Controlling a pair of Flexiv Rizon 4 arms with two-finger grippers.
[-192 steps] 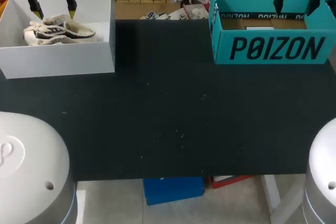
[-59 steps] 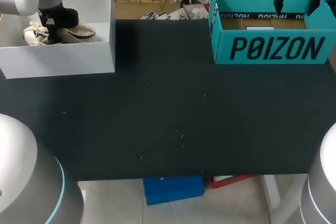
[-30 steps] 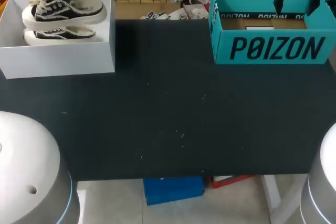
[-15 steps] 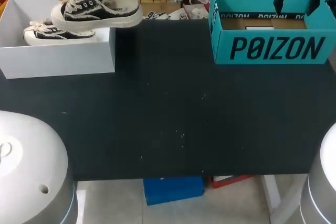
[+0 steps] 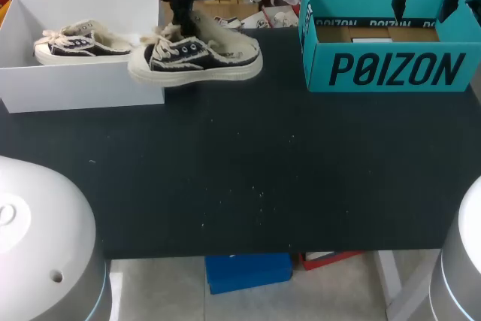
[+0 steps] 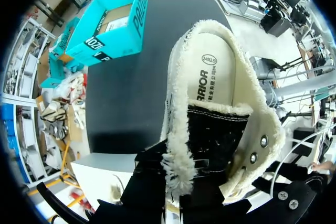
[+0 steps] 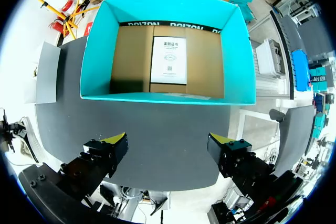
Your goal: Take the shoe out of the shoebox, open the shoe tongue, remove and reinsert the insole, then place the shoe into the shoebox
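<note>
Black worktop (image 5: 248, 163) fills the head view, with a white shoebox (image 5: 83, 88) at its rear left and a teal box (image 5: 391, 69) at its rear right. My left arm comes in over the far edge. Its pincer (image 5: 180, 24) reaches down into the shoe (image 5: 195, 58), a black low-top with a thick cream sole and fleecy trim. The shoe hangs level in the air just beside the white shoebox's right wall, toe toward that box. A second shoe (image 5: 79, 44) of the same kind lies inside the white shoebox. The right pincer (image 5: 425, 5) hovers over the teal box with its fingers spread wide and nothing between them.

From the left wrist, the shoe (image 6: 215, 108) sits right against the camera, showing its pale insole (image 6: 212, 72), fleece lining and black tongue (image 6: 215, 135). The left pincer (image 6: 178, 192) is clamped on the shoe's fleecy edge beside the tongue; its yellow tips are hidden. Beyond the shoe lie the worktop (image 6: 131, 93) and the teal box (image 6: 113, 24).

From the right wrist, the teal box (image 7: 97, 45) stands open ahead of the right pincer (image 7: 168, 142). A white card (image 7: 169, 59) lies on its brown floor. The fingers (image 7: 113, 141) stand far apart over the worktop (image 7: 168, 124), holding nothing.
</note>
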